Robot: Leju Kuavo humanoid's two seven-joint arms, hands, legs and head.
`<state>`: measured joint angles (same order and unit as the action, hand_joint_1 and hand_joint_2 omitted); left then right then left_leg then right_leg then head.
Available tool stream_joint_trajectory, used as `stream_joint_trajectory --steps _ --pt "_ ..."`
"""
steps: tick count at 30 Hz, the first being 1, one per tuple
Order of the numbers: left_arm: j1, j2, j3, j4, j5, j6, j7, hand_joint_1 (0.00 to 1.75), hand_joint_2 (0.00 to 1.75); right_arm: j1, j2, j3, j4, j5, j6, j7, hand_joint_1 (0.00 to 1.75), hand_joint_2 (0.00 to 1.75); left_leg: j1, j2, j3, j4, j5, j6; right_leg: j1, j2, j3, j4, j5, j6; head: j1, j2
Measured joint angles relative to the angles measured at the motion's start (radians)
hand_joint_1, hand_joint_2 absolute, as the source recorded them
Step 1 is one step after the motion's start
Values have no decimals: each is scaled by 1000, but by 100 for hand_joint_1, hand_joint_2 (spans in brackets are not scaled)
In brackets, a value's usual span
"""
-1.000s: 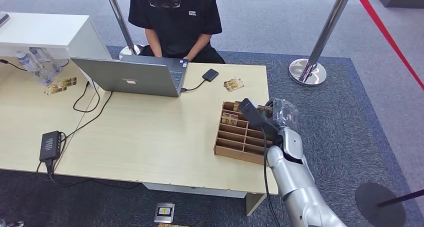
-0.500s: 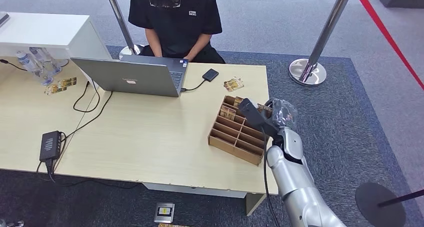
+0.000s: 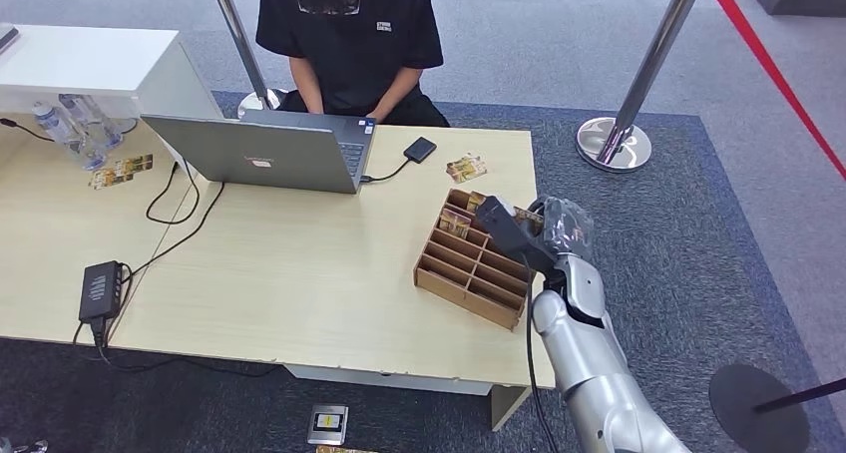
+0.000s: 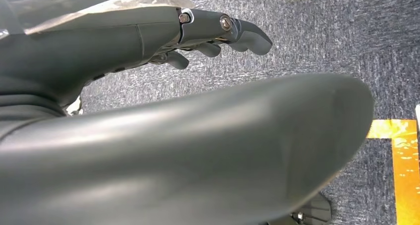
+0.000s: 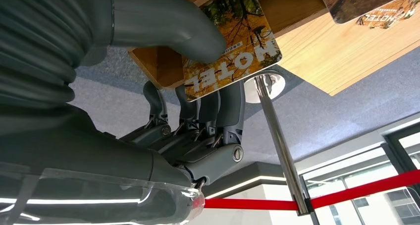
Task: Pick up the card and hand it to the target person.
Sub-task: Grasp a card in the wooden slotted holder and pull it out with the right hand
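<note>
Yellow-printed card (image 5: pixel 233 46): pinched between thumb and fingers of the right hand (image 5: pixel 198 81), long axis running out past the fingertips, over the wooden tray (image 3: pixel 454 273). Person (image 3: pixel 349 34) well beyond, across the worktop (image 3: pixel 289 273). Left hand (image 4: pixel 213 31): empty, fingers loosely curled.

Open grey laptop (image 3: pixel 267 152) at far edge of desk (image 3: pixel 279 273), near middle. Small black drive (image 3: pixel 420 150) just right of it, joined by cable. Black power brick (image 3: pixel 101 289) near left front edge, cables trailing across top. Clear bottles (image 3: pixel 72 129) at far left. Wooden compartment tray (image 3: pixel 473 260) near right edge, set askew. Chrome stanchion (image 3: pixel 631 102) with red rope (image 3: pixel 773 69) on grey carpet beyond right end. White cabinet (image 3: pixel 95 66) at far left corner.
</note>
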<state>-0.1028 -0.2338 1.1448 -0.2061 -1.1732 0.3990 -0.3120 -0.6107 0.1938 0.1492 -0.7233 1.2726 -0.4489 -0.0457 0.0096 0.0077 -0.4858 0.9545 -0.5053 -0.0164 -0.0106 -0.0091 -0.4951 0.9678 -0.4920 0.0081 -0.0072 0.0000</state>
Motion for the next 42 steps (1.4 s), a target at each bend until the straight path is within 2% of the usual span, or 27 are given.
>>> stream_joint_trajectory --steps 10,15,18,25,30,37,42 --pt "0 0 0 0 2 2 0 0 0 -1 3 0 -4 -2 0 -9 108 175 0 0 0 0 0 0 0 0 0 0 0 0 0 0" --pt "0 0 0 0 3 3 0 0 0 -1 7 0 -5 -3 0 -11 108 175 0 0 0 0 0 0 0 0 0 0 0 0 0 0" --pt "0 0 0 0 3 5 0 0 0 -1 9 0 -5 -3 0 -13 112 175 0 0 0 0 0 0 0 0 0 0 0 0 0 0" --pt "0 0 0 0 4 7 0 0 0 -2 10 0 -5 -6 0 -15 142 175 0 0 0 0 0 0 0 0 0 0 0 0 0 0" --pt "0 0 0 0 3 8 0 0 0 -1 10 0 -5 -10 -2 -17 151 175 0 0 0 0 0 0 0 0 0 0 0 0 0 0" --pt "0 0 0 0 3 10 1 0 0 -1 10 0 -5 -15 -3 -17 139 175 0 0 0 0 0 0 0 0 0 0 0 0 0 0" --pt "0 0 0 0 3 11 2 0 0 -1 10 0 -5 -16 -2 -17 138 175 0 0 -1 0 0 0 0 0 -1 0 0 0 0 0"
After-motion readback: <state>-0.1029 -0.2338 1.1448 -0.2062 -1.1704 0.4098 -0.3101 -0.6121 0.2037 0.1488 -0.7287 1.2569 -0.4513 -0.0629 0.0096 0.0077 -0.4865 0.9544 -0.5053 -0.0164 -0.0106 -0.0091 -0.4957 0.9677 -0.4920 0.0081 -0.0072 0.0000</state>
